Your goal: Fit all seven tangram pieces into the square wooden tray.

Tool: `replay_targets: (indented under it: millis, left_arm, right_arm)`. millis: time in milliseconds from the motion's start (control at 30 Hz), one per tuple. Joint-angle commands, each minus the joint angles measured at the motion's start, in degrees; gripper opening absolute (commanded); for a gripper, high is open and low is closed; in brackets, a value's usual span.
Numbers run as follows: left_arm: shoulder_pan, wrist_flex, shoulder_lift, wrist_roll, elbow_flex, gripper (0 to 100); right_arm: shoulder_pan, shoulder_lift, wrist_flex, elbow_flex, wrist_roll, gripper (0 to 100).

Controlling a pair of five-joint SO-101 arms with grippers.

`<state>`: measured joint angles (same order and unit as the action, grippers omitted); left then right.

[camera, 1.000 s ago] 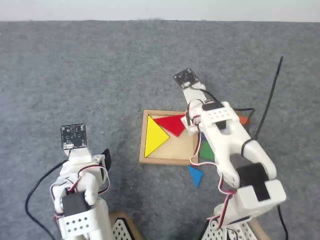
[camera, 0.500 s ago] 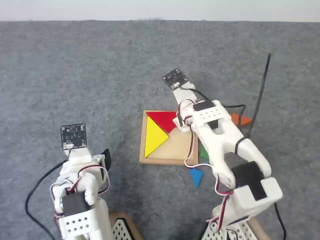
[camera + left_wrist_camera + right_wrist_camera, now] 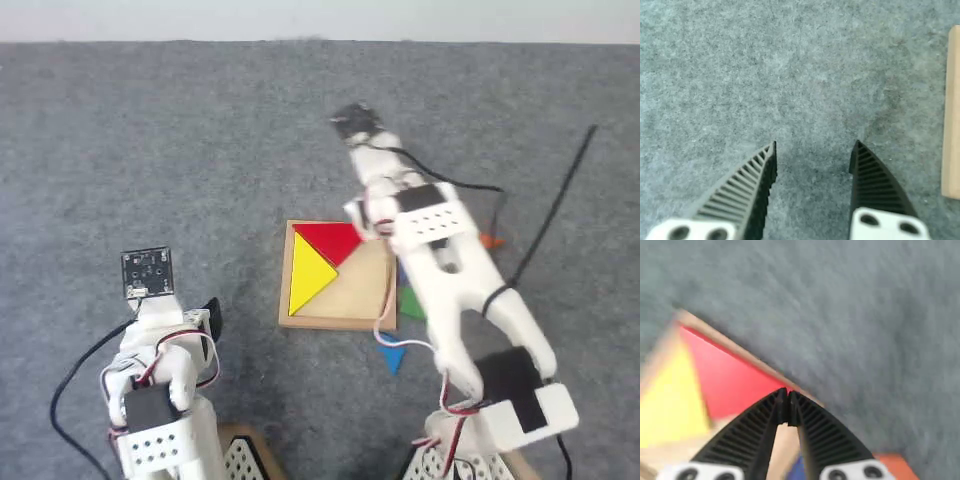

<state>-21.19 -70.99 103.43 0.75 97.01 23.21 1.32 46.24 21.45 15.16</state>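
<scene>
The right arm [image 3: 450,280] stretches across the square wooden tray [image 3: 335,324] on the grey surface [image 3: 150,130]; the right jaws are pressed tip to tip with nothing between them, poised at the tray's far rim. Directly beneath those tips lies the red triangle [image 3: 328,240], seated flat along that rim; to one side of the jaws the yellow triangle [image 3: 308,272] fills the adjoining side of the tray, meeting the red along a slanted edge; the rest of the tray floor shows bare wood. Behind the right jaws, back toward the arm's base, four pieces lie outside the tray: a dark blue piece beside the rim, mostly under the arm; a green piece [image 3: 410,300] just beside the rim and partly under the arm; a blue triangle [image 3: 392,355] near the tray's corner; an orange piece [image 3: 490,240] on the arm's other side, apart from the tray. The remaining piece cannot be made out. The left arm [image 3: 160,380] sits well apart from the tray; the left jaws stand wide open over bare surface, holding nothing.

By the look of it, two of seven pieces are home, and the step in hand is the turn from a placed red triangle to the next pickup. That move would call for the right jaws to draw back over the loose pieces, open, and straddle a thin flat piece by its edges; the dark blue one is nearest, though the arm hides much of it.
</scene>
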Motion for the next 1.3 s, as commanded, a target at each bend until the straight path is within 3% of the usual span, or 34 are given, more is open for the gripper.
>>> replay_targets:
  millis: [0, 267, 567, 967, 1267]
  left_arm:
    - [-0.26, -0.26, 1.05, 0.26, -0.57, 23]
    - [-0.26, -0.26, 1.05, 0.26, -0.57, 23]
    - [-0.26, -0.26, 1.05, 0.26, -0.57, 23]
    - [-0.26, -0.26, 1.05, 0.26, -0.57, 23]
    - [-0.26, -0.26, 1.05, 0.26, -0.57, 23]
  right_arm:
    - [5.67, -6.11, -1.19, -10.11, 0.18, 0.8]
    - [6.55, -22.46, -0.92, -21.98, -1.14, 0.8]
    - [6.29, -22.81, 0.84, -18.81, -1.32, 0.8]
    - [1.19, -14.81, 1.10, -11.52, -0.97, 0.8]
    - [-12.53, 7.16, 4.70, -1.05, -1.05, 0.9]
